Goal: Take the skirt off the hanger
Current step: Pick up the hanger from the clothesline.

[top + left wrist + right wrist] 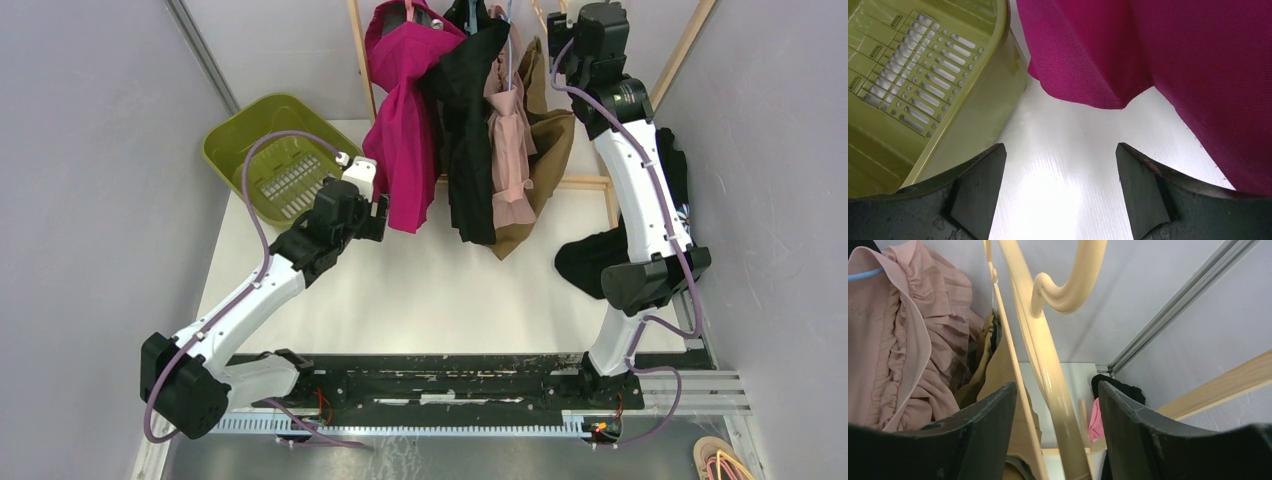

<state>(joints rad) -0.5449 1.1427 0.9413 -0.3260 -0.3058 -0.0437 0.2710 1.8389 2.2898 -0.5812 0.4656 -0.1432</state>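
A brown garment (540,150), apparently the skirt, hangs at the right end of the rail from a cream hanger (1048,355). In the right wrist view its brown cloth (1003,375) drops beside the hanger's thin lower bar. My right gripper (590,20) (1057,385) is raised at the rail. Its jaws stand open around the hanger's thick cream arm, with a gap on each side. My left gripper (372,205) (1060,146) is open and holds nothing, well above the white table beside the lower part of a magenta garment (1148,50).
Magenta (405,140), black (470,130) and pink ruffled (510,140) garments hang left of the brown one. A green basket (250,130) sits at the back left, close to the left gripper. Dark cloth (590,260) lies on the table by the right arm. A wooden rack frame (585,182) stands behind.
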